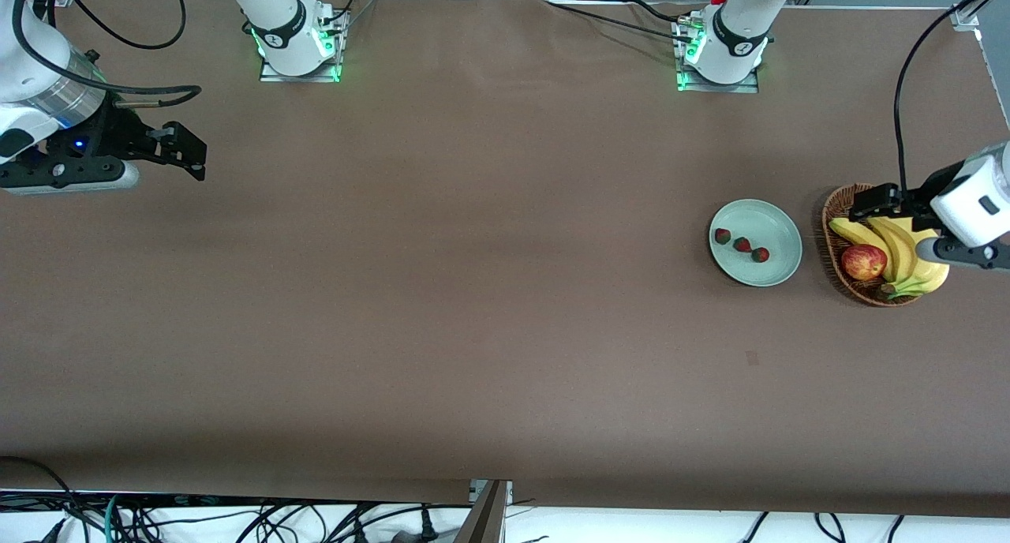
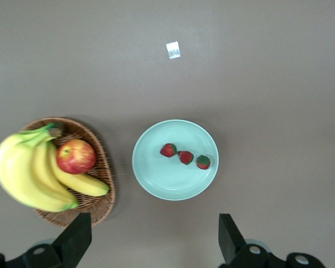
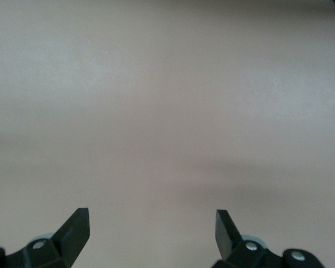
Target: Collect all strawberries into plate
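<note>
wicker basket (image 1: pixel 841 211), bananas (image 1: pixel 907 251), apple (image 1: pixel 863 262)

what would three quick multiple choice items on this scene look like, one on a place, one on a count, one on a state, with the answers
1. Where are the strawberries?
A. in the basket
B. on the plate
C. on the bare table

2. How many strawberries are there?
A. two
B. three
C. five

3. How do the left gripper's jaws stand?
A. open and empty
B. shut on a strawberry
C. shut on a banana

Answers:
1. B: the strawberries lie in a row on the plate, which sits beside the basket toward the left arm's end of the table.
2. B: the left wrist view shows three red fruits with green tops.
3. A: the left gripper, over the basket with its bananas and apple, shows its jaws spread with nothing between them. The right gripper waits open over its own end of the table.
</note>
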Action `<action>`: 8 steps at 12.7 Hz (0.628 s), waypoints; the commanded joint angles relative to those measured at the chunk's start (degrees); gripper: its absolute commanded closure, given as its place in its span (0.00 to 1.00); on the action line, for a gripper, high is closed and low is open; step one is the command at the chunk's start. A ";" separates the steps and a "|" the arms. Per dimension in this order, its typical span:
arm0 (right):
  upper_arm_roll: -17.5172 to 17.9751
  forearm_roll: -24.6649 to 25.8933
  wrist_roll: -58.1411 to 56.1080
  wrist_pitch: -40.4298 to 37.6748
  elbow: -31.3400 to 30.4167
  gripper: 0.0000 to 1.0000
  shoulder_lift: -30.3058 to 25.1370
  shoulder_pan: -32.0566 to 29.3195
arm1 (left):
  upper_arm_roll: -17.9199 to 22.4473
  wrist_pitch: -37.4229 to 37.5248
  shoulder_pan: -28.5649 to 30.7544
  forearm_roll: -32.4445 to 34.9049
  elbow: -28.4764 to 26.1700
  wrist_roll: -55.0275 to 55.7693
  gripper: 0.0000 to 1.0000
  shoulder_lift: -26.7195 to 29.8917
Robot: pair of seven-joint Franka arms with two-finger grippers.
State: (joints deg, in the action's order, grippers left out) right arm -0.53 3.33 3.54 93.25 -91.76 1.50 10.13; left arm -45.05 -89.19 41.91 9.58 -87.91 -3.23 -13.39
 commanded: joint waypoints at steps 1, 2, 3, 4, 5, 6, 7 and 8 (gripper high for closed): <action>0.18 -0.69 -0.03 -2.90 2.38 0.01 1.14 -0.11 | 11.34 -0.55 -10.40 -3.77 -0.86 -2.13 0.00 5.47; 0.18 -2.18 -0.03 -3.16 2.29 0.01 1.14 -0.02 | 14.52 -0.46 -14.10 -4.56 -1.04 -2.13 0.00 6.44; 0.01 -4.89 0.32 -4.30 2.29 0.01 1.05 -0.28 | 17.68 -0.28 -17.18 -5.01 -1.39 -2.13 0.00 7.49; -0.34 -7.52 0.50 -5.18 2.38 0.01 1.05 -0.37 | 20.76 -0.28 -20.34 -5.71 -1.82 -2.13 0.00 8.28; -0.26 -8.25 0.50 -5.19 2.38 0.01 0.88 -0.37 | 24.09 -0.28 -23.25 -7.02 -2.35 -2.04 0.00 9.07; -0.08 -8.17 0.50 -5.27 2.38 0.01 0.70 -0.37 | 27.35 -0.37 -26.15 -7.90 -3.66 -1.78 0.00 10.30; 0.09 -7.73 0.33 -5.19 2.38 0.01 0.70 -0.29 | 30.25 -0.72 -29.13 -8.61 -5.15 -1.52 0.00 11.27; 0.01 -7.64 -0.11 -5.19 2.38 0.01 0.70 -0.28 | 32.80 -1.33 -31.60 -8.79 -6.47 -1.52 0.00 12.32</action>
State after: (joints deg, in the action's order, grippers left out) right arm -0.75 -3.80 3.76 89.41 -90.77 1.96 10.09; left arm -17.08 -89.16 14.52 2.59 -89.85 -3.70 -5.13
